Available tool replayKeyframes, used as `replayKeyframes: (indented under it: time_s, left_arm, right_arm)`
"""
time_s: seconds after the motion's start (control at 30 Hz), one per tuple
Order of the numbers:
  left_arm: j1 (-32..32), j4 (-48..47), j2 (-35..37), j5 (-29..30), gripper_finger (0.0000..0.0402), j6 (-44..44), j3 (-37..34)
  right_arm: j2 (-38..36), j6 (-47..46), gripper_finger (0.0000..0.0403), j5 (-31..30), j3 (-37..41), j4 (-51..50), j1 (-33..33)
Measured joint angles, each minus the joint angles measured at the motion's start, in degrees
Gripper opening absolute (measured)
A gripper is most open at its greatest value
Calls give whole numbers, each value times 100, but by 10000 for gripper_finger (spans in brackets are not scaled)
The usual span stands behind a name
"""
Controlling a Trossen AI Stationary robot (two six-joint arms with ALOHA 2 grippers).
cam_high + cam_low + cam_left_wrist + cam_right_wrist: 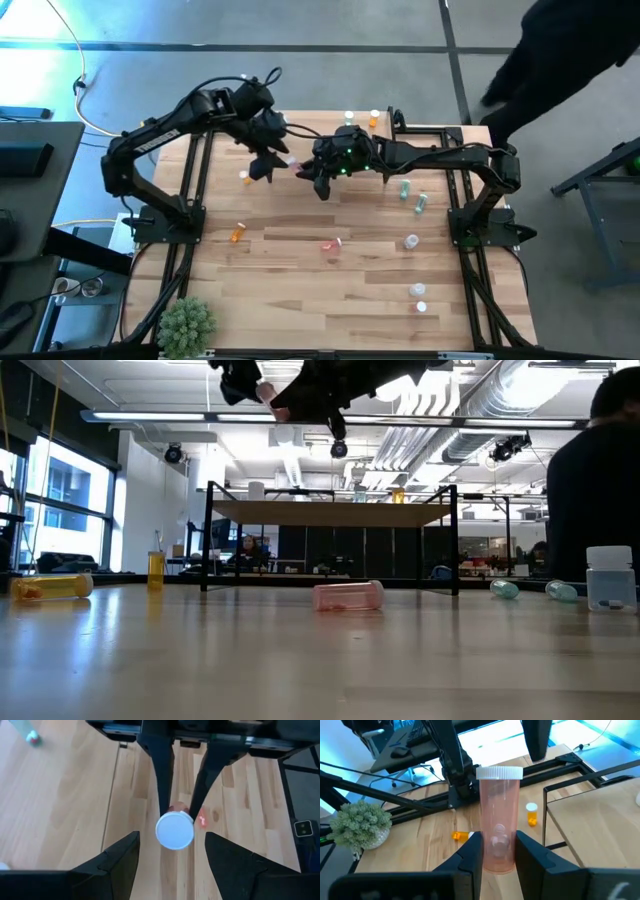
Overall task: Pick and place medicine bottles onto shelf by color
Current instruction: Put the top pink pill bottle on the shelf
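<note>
A pink medicine bottle (498, 820) with a white cap (174, 830) hangs high over the far middle of the table, with my right gripper (318, 175) shut on it. My left gripper (172, 865) is open and faces the cap end. Its fingers stand on either side of the cap without touching it. In the high view the left gripper (265, 163) is just left of the bottle (297, 165). The shelf (330, 513) stands on black legs at the far side. Another pink bottle (348, 595) lies on its side on the table. My right gripper pinches the pink bottle's body near its bottom end (497, 862) between its two fingers (472, 852). The fingers come from the table's right, slanting a little down, and lie along the bottle. The cap end points away toward my left gripper. The bottle is lifted clear of the table.
Orange bottles (238, 233) (246, 178) lie on the left part, green ones (404, 187) (420, 202) and white ones (411, 241) (417, 290) on the right. A green spiky plant (187, 322) stands at the near left corner. A person (560, 60) is beyond the far right corner.
</note>
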State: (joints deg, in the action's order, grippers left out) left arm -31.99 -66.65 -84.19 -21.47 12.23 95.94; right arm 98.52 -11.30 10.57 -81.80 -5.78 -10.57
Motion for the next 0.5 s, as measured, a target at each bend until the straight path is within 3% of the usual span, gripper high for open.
replayKeyframes:
  time_s: [0.5]
  left_arm:
    - [-9, 44, -325, -24, 214, -61, -2]
  right_arm:
    - [0, 106, 76, 8, 0, -182, -52]
